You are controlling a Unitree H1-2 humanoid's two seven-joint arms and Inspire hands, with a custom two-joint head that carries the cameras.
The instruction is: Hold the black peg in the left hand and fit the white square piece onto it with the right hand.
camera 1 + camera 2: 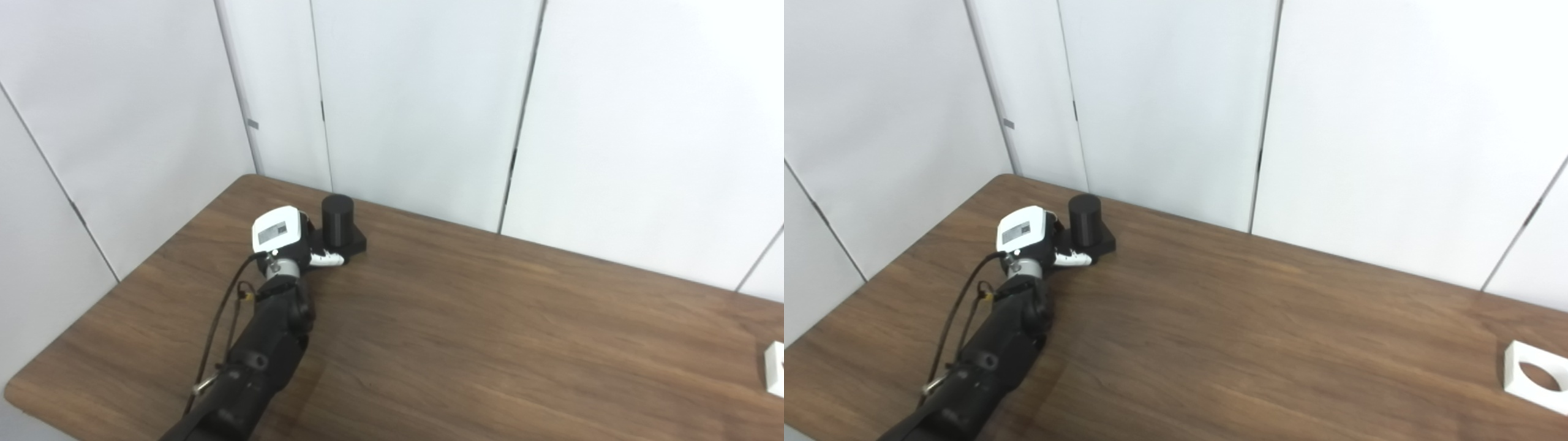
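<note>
L hand [288, 240] touching black peg [338, 222] base.

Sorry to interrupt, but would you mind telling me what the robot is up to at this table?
The robot's left hand has reached to the far left corner of the wooden table and sits right against the black peg, at its square base. Whether the fingers have closed on it cannot be told from here. The white square piece, with its round hole, lies untouched at the table's right edge. The right hand is not in view, so the fitting has not started.
</note>
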